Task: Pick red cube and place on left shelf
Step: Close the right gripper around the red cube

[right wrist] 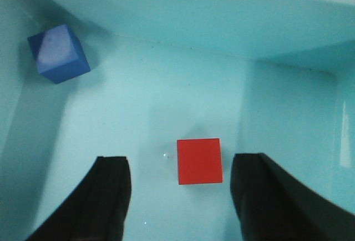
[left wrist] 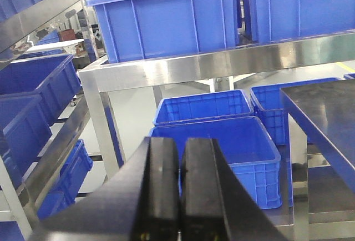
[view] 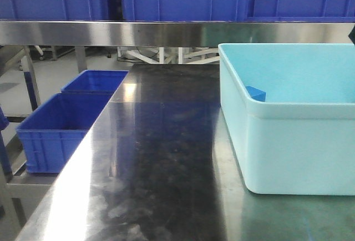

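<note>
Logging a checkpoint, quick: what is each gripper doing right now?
Left gripper: shut, holding nothing.
Right gripper: open, red cube on the tub floor beyond its fingertips, not gripped.

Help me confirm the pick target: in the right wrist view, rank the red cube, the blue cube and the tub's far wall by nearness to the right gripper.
1. red cube, below the open right gripper, right of centre.
2. blue cube, far left corner.
3. tub's far wall, across the top, behind it; nearly tied with the blue cube.
</note>
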Robot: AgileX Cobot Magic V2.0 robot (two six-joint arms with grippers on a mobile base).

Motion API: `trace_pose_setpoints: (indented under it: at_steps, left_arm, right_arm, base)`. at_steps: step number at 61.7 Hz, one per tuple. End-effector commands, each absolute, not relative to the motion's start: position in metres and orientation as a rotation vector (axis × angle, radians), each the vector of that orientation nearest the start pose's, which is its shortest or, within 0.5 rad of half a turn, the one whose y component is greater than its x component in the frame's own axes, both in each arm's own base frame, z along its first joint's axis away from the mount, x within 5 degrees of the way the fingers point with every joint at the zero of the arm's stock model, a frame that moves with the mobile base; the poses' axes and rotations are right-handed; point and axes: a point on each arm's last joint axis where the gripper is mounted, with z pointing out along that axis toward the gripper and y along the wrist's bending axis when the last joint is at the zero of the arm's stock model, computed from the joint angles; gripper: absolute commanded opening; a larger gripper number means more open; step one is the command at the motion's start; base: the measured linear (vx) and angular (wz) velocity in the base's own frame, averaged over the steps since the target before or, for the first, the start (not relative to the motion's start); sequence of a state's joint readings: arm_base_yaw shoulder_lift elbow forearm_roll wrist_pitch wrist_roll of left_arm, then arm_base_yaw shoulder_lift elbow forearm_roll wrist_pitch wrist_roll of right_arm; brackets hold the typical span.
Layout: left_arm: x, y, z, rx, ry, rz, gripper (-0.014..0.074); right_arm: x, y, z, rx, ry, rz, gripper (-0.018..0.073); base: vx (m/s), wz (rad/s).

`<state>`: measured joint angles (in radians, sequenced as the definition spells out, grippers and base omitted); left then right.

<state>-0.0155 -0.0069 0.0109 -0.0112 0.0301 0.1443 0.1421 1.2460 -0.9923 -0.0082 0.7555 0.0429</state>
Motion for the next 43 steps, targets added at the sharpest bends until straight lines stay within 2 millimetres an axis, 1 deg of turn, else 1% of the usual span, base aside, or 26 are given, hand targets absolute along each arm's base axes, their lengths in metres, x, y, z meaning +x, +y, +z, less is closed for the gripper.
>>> trace_pose_setpoints:
  at_steps: [1,21,24,33,43]
  left_arm:
    - [0.057,-0.001,0.208,0.108,1.452,0.089,0.0106]
    - [0.057,-0.001,0.208,0.108,1.452,0.089,0.0106]
    - [0.057,-0.001,0.208,0.108,1.452,0.089,0.0106]
    - [0.057,-0.001,0.208,0.108,1.452,0.089,0.0106]
    - [0.057,-0.001,0.208,0.108,1.452,0.089,0.0106]
  right_arm:
    - [0.253,0.036,0.331,-0.126,2.376,0.074,0.0466]
    - [0.252,0.035,0.330,-0.127,2.389,0.073,0.0477]
    - [0.252,0.035,0.328,-0.128,2.404,0.072,0.0500]
    - [0.252,0.035,0.321,-0.131,2.475,0.065,0.0632]
    - [0.256,0.035,0.312,-0.142,2.525,0.046,0.0627]
  base:
    - [0.00,0.00]
    - [0.00,0.00]
    - [0.00,0.00]
    - [0.00,0.00]
    - [0.00,0.00]
